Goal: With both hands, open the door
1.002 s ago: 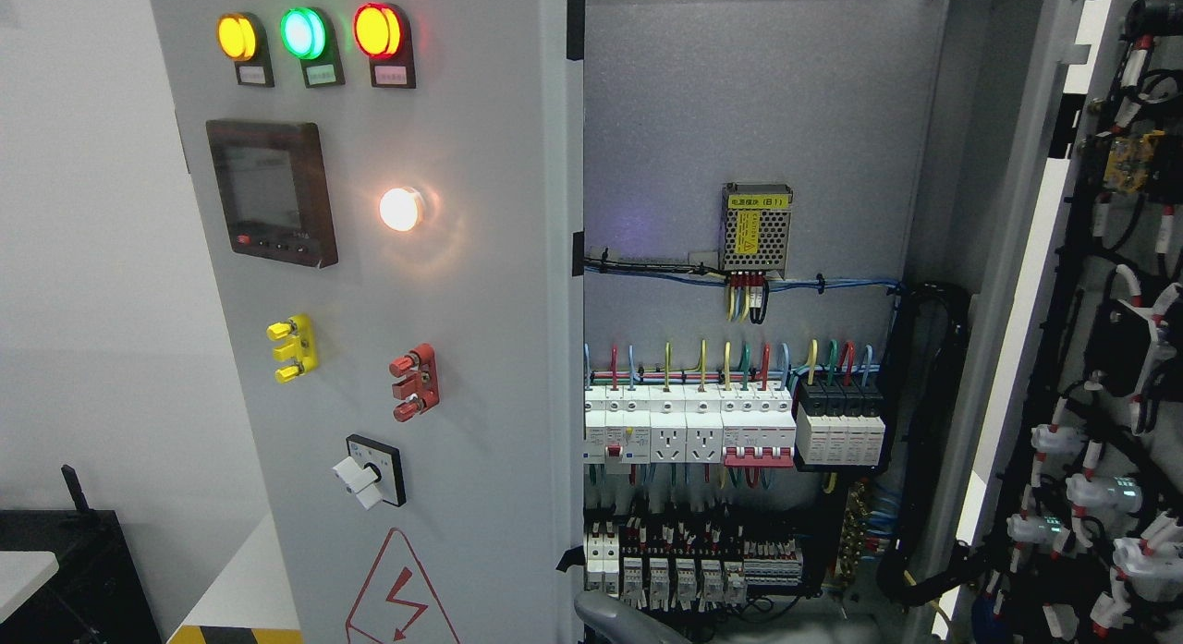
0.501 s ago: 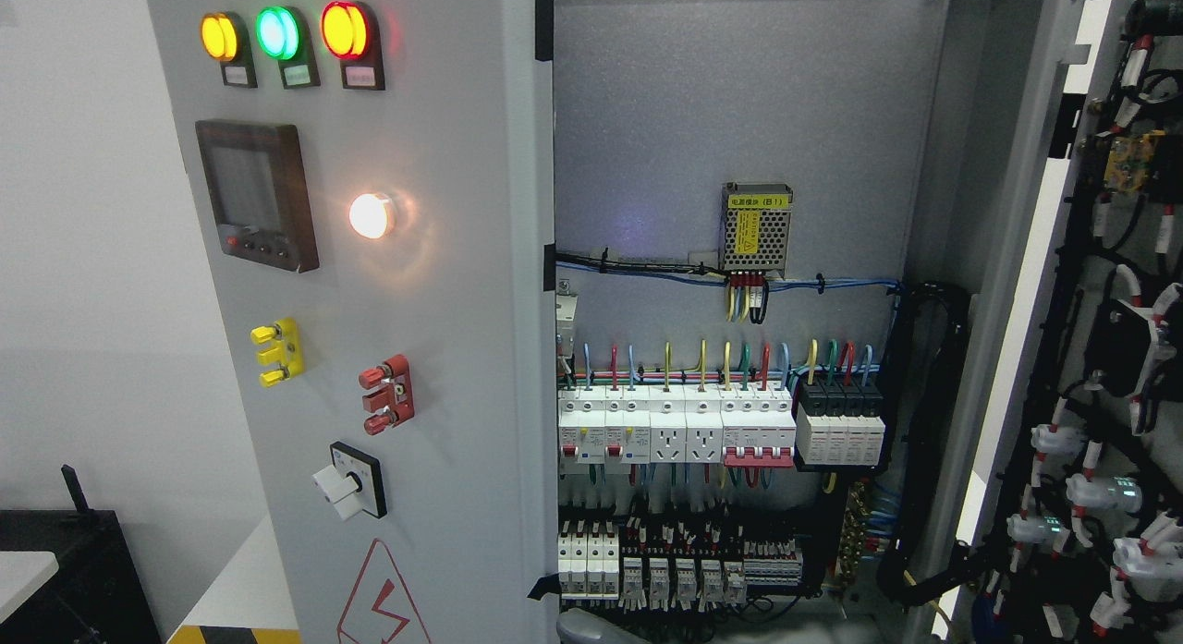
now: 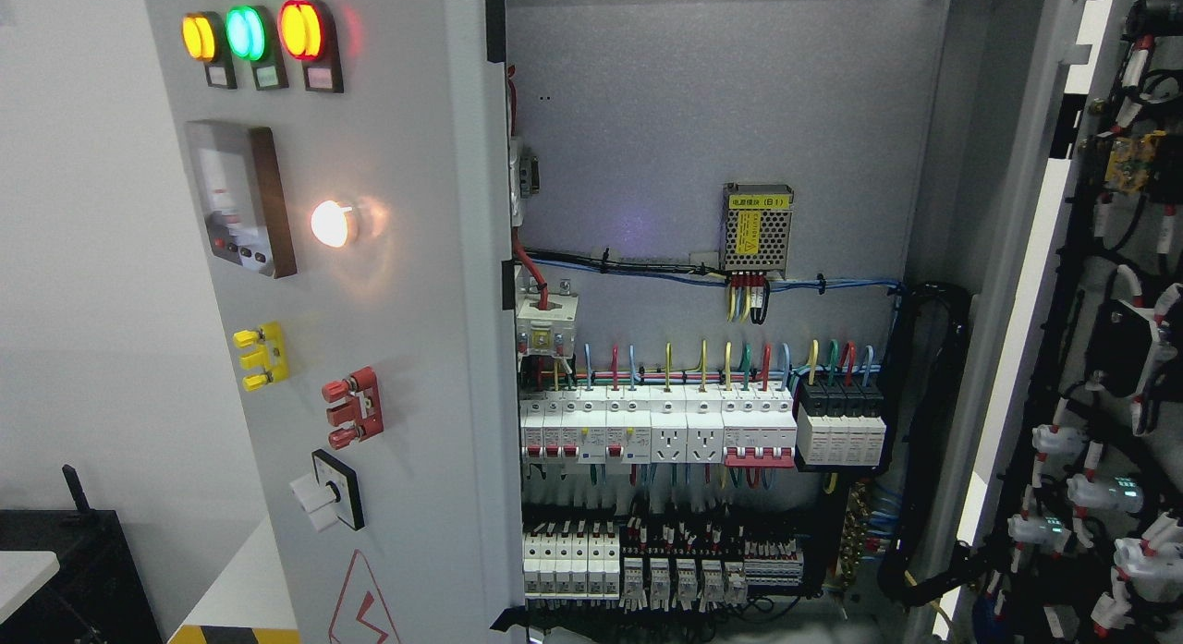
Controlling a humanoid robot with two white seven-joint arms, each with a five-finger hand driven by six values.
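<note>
Standing ajar, left door [image 3: 397,348] left of open cabinet [image 3: 702,117], breaker row [image 3: 656,427] and power supply [image 3: 756,224] inside, right door [image 3: 1035,256] swung wide, no hands visible, finger state unknowable.

The left door [image 3: 370,348] swings further toward the left of the frame, uncovering more breakers [image 3: 554,431] and a red-wired terminal block [image 3: 545,325]; the grey arm at bottom centre is gone.

cabinet back panel [image 3: 702,117] | carries: breaker row [image 3: 656,427], power supply [image 3: 756,226], lower terminals [image 3: 647,570]
</note>
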